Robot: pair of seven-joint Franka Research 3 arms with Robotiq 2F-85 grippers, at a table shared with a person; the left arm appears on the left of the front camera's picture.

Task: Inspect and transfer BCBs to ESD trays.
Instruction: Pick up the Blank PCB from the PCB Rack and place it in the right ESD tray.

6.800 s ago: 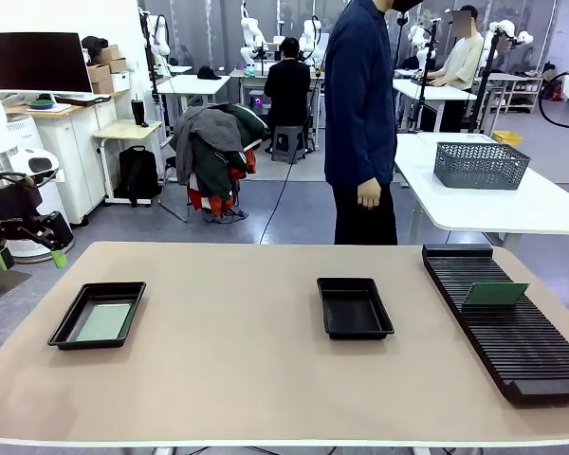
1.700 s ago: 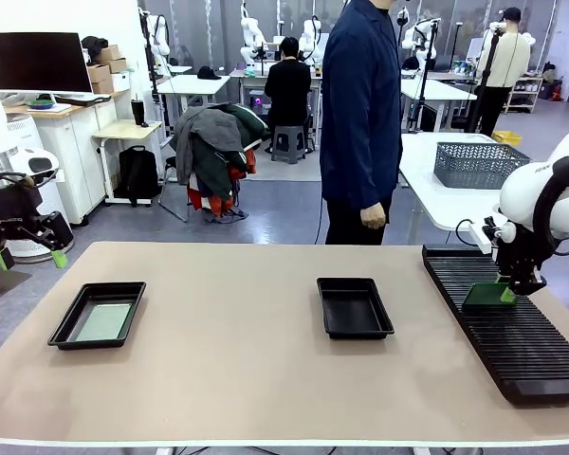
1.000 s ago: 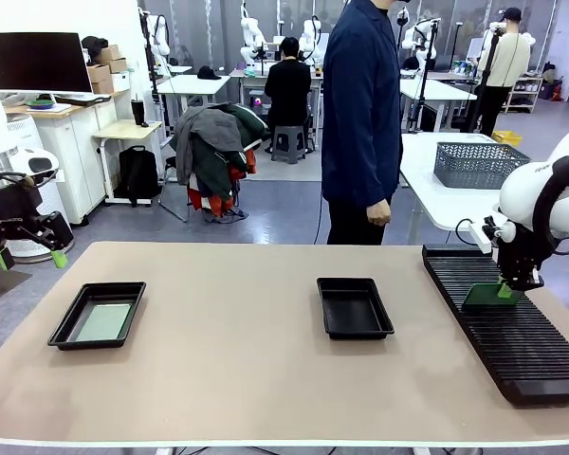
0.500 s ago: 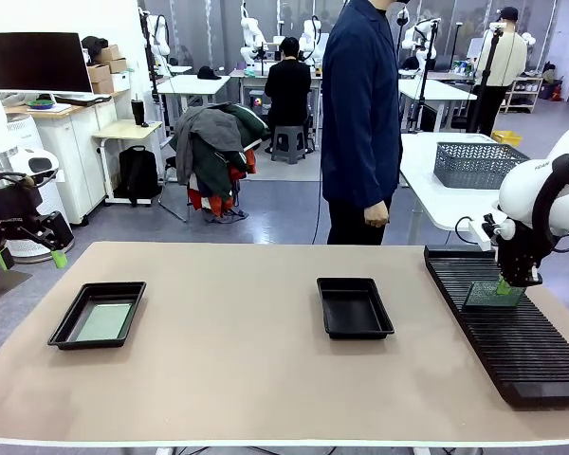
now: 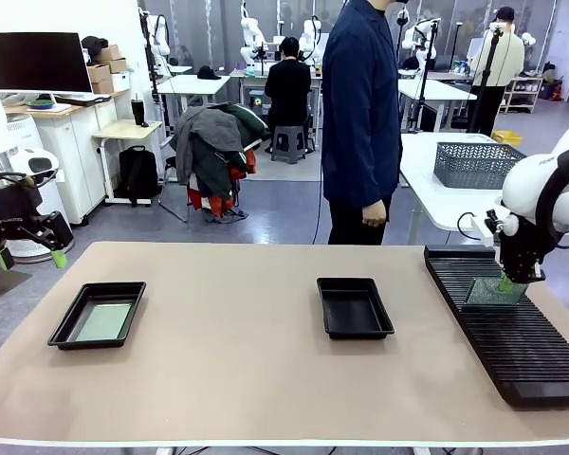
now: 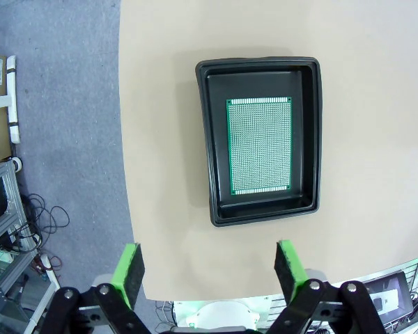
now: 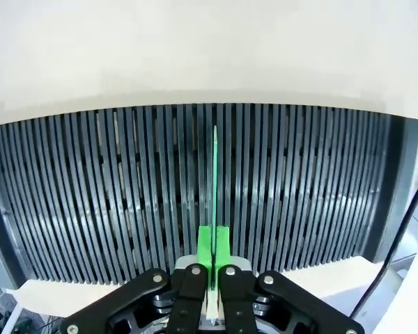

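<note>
a long black slotted rack [image 5: 512,351] is seen at the table's right. near its middle a green board [image 5: 494,292] is gripped edge-on between the right gripper [image 5: 504,282] jaws, closed tight. a second board [image 6: 259,146] is laid flat in the left tray [image 6: 203,139], below the left gripper [image 6: 209,268], which is spread wide and empty.

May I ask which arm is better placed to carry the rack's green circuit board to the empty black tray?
Right. The right gripper is shut on the thin green circuit board at the black slotted rack, nearer the empty black plastic tray. The left gripper hangs open by the filled tray.
</note>
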